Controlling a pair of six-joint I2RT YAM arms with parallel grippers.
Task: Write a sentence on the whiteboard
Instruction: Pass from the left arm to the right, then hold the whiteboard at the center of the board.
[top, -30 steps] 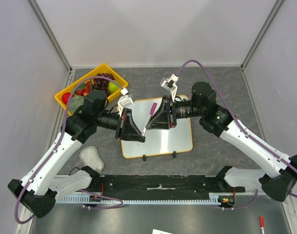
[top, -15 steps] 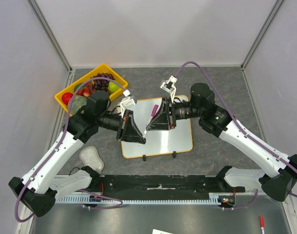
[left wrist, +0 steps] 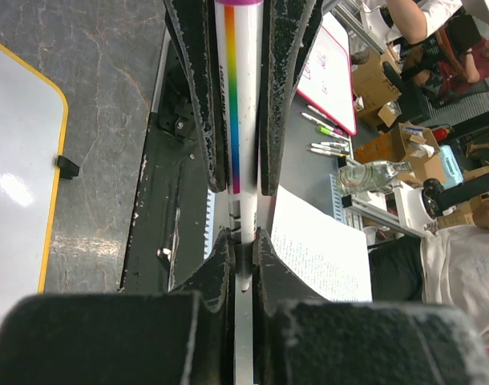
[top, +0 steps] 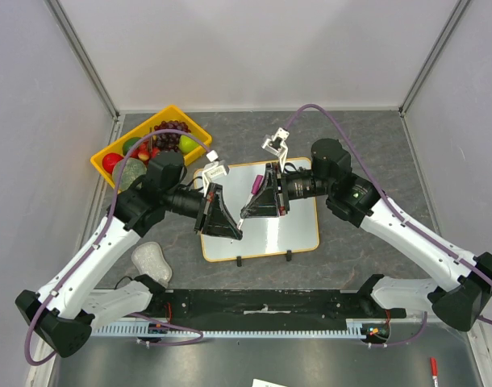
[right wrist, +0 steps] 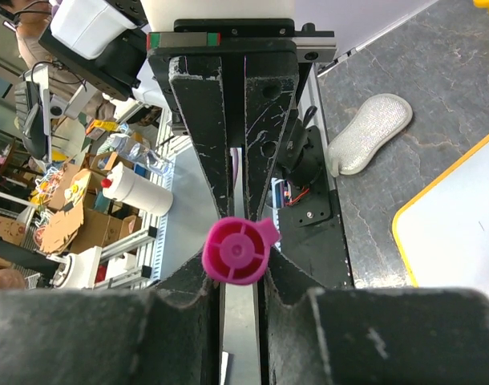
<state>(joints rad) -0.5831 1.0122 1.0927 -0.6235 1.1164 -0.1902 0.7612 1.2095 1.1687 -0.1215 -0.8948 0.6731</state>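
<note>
Over the grey marbled table, left gripper is clamping the rainbow-striped white marker, right gripper its barrel below the magenta cap; likely a handover to the right gripper.

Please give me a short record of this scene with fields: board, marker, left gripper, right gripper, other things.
board: whiteboard, lying flat, no writing visible
marker: white marker with rainbow stripe, magenta cap on, held over whiteboard
left gripper: shut on white marker
right gripper: shut on barrel below magenta cap
other things: fruit tray, grey pad
</note>
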